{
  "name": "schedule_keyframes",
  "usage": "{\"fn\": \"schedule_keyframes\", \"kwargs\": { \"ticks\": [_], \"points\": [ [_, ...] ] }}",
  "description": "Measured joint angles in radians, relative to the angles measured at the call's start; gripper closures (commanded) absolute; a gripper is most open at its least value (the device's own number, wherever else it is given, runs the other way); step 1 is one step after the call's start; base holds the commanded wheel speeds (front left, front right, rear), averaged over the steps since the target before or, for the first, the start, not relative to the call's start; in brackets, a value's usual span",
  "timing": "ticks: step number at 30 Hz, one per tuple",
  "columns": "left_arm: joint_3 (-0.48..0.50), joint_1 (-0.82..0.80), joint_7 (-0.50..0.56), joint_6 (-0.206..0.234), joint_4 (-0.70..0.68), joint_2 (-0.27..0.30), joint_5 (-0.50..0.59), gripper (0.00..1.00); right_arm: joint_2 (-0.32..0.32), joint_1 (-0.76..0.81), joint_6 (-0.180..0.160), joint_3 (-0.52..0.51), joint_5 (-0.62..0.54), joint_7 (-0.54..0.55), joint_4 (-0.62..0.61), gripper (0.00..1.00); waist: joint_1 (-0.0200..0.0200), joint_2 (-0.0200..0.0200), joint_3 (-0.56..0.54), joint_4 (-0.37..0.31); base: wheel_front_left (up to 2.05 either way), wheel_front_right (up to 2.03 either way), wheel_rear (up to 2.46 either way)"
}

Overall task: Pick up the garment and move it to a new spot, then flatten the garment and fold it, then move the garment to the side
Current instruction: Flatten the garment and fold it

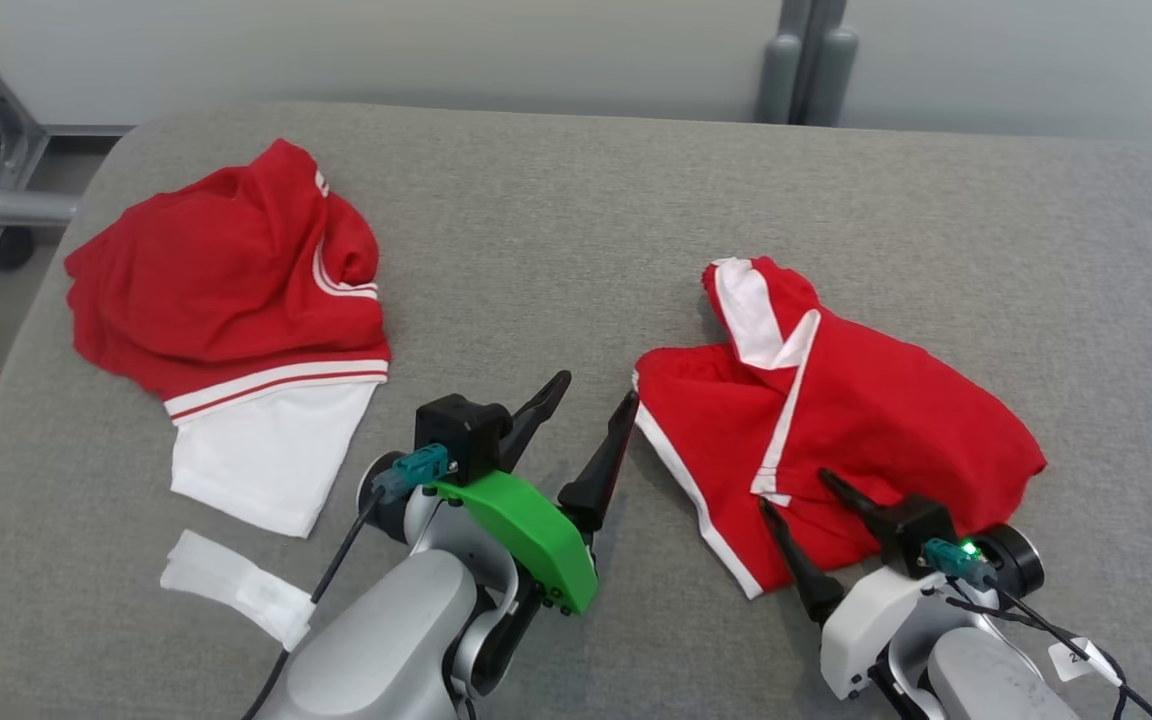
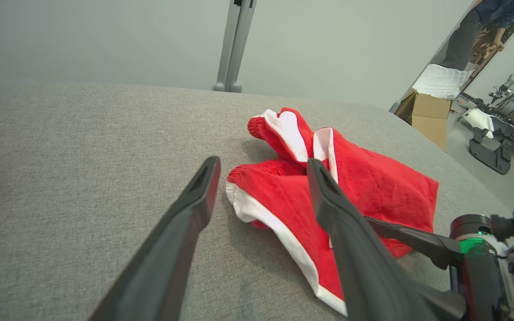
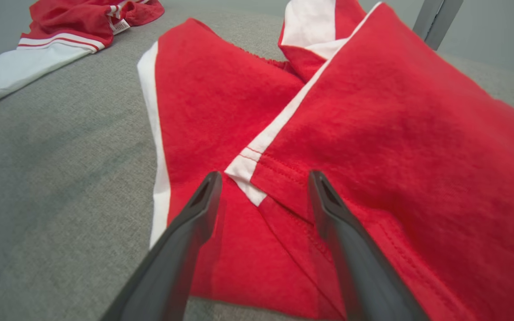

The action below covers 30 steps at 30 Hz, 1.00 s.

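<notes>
- Crumpled red fabric shorts with white side stripes (image 1: 836, 430) lie right of centre in the head view, on the grey fabric-covered bench (image 1: 536, 200).
- Judged light, limp and not slippery. The layers overlap, so a deep pinch may catch two.
- Best hold, as judged: the white-trimmed hem along the heap's left edge.
- Left end effector (image 1: 594, 390): fully open, empty, just beside that hem.
- Right end effector (image 1: 794, 490): fully open, empty, over the lower folds; contact cannot be told.
- Red-and-white jersey top (image 1: 226, 280) at upper left and white tape tag on the left arm's cable at lower left sit well apart. Nothing obstructs.
</notes>
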Motion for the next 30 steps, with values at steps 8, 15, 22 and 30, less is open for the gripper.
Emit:
{"fn": "schedule_keyframes", "kwargs": {
  "ticks": [8,15,22,30],
  "points": [
    [0.016,0.016,-0.009,0.005,-0.033,0.000,-0.011,0.00,-0.030,-0.024,-0.011,-0.012,-0.020,0.000,0.063,0.00,0.0000,0.0000,0.010,0.100,0.00,0.00,0.00],
    [0.045,0.019,-0.017,0.014,-0.050,0.011,-0.011,0.00,-0.030,-0.082,-0.038,-0.015,-0.030,0.000,0.100,0.08,0.0000,0.0000,0.040,0.139,0.00,0.00,0.00],
    [0.062,0.038,-0.021,0.015,-0.065,0.022,-0.008,0.00,-0.025,-0.093,-0.064,-0.034,-0.034,-0.002,0.125,0.55,0.0000,0.0000,0.047,0.120,0.00,0.00,0.00],
    [0.072,0.046,-0.025,0.015,-0.080,0.033,-0.005,0.00,-0.008,-0.093,-0.073,-0.059,-0.003,-0.003,0.125,0.33,0.0000,0.0000,0.042,0.069,0.00,0.00,0.00]
  ]
}}
